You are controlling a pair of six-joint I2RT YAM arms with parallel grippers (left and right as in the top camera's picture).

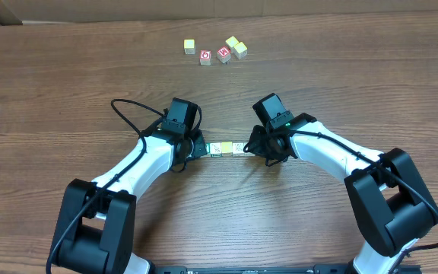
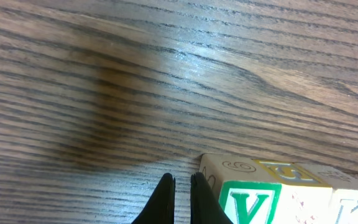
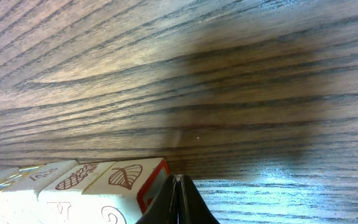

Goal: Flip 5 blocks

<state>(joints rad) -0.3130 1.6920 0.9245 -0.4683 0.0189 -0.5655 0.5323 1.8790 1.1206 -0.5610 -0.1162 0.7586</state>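
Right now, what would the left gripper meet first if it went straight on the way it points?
Probably bare table; the left gripper points past the green-V block, which sits just beside its tip.

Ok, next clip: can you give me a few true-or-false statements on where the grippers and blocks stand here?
1. The left gripper and right gripper flank a short row of blocks mid-table. True.
2. The left gripper is clamped on a block. False: its fingers sit close together with nothing between them, beside the green V block.
3. A second group of blocks lies at the far side of the table. True.
4. The right gripper is wide open. False: its fingers are together, beside a leaf-patterned block.
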